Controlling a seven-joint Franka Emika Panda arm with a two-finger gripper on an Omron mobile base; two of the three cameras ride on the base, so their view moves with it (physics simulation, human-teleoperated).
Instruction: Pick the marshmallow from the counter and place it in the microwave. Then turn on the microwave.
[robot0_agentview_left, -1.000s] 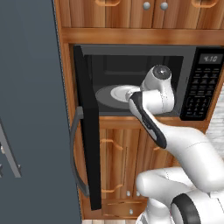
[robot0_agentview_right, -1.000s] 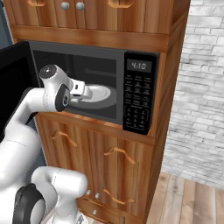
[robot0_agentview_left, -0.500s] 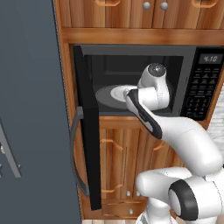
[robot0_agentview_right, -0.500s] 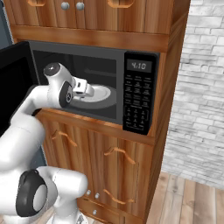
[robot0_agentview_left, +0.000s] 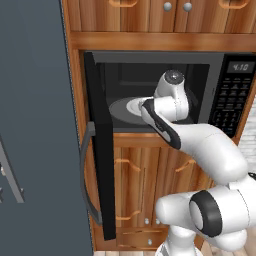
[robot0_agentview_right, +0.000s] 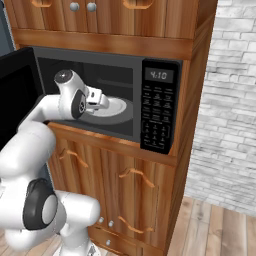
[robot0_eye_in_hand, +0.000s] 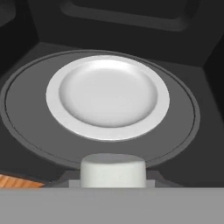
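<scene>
The black microwave (robot0_agentview_left: 220, 75) stands open, its door (robot0_agentview_left: 97, 150) swung out to the left. Inside, a white round plate (robot0_eye_in_hand: 107, 96) rests on the grey turntable (robot0_eye_in_hand: 26, 113). My gripper (robot0_eye_in_hand: 113, 177) reaches into the cavity at the plate's near edge, shut on the marshmallow (robot0_eye_in_hand: 113, 170), a whitish stubby lump between the dark fingertips. From the base, the gripper (robot0_agentview_left: 136, 106) (robot0_agentview_right: 102, 101) hangs just above the plate (robot0_agentview_right: 119, 106). The counter is out of view.
The keypad (robot0_agentview_right: 156, 117) with its lit display (robot0_agentview_right: 159, 75) sits right of the cavity. Wooden cabinets (robot0_agentview_left: 135, 175) run above and below. A dark grey tall panel (robot0_agentview_left: 35, 125) stands left, and a brick wall (robot0_agentview_right: 230, 100) to the right.
The arm has pushed a little deeper into the microwave, bringing the held marshmallow closer over the plate. The grip has not changed.
</scene>
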